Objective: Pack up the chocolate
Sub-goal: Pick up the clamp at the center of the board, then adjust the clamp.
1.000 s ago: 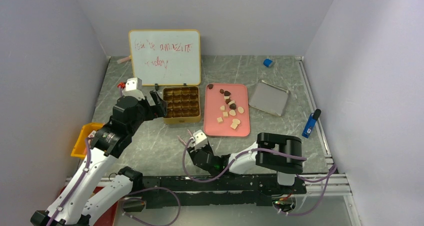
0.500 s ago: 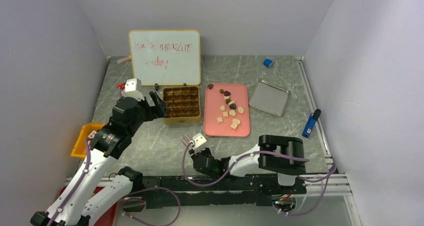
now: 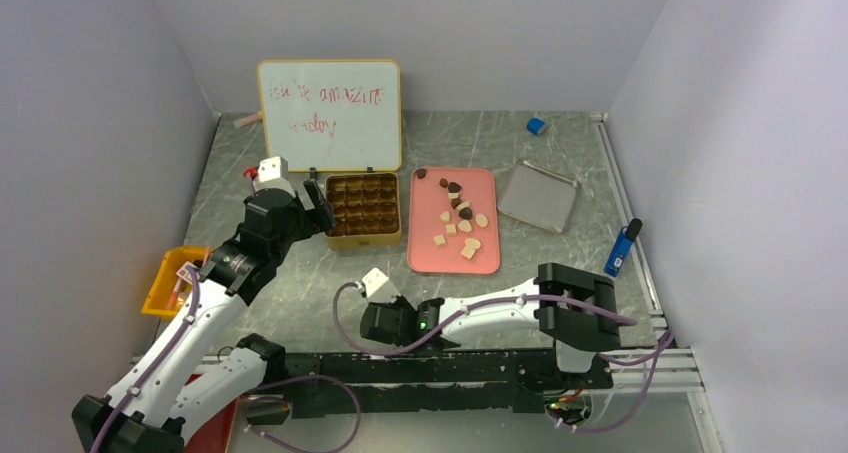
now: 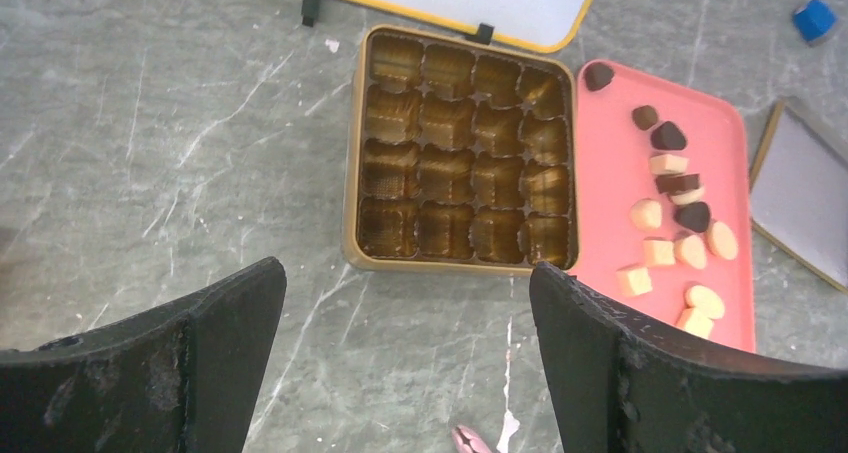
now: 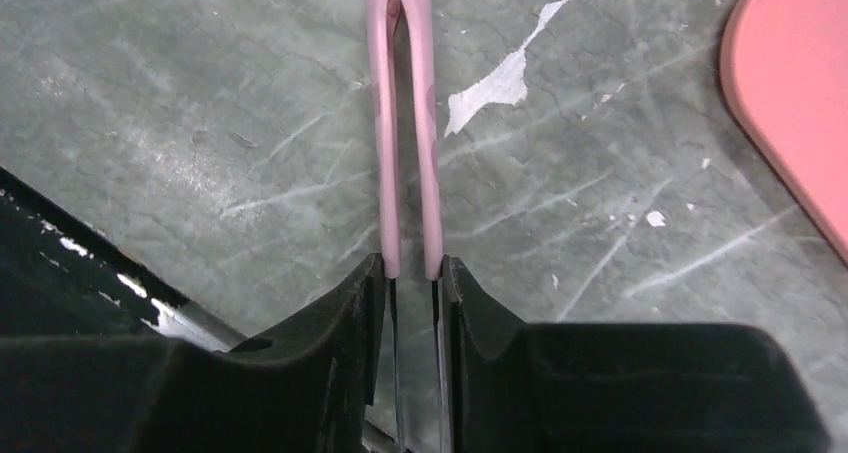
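Though unseen from above, the right pincer (image 5: 412, 273) clamps pink tweezers (image 5: 381, 153).

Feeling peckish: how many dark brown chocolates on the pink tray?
5 dark brown chocolates: one in the pink plastic tray's far left corner, four down its middle; none seems hidden.

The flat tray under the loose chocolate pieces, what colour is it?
The flat rectangular tray is salmon pink, clearest in the left wrist view.
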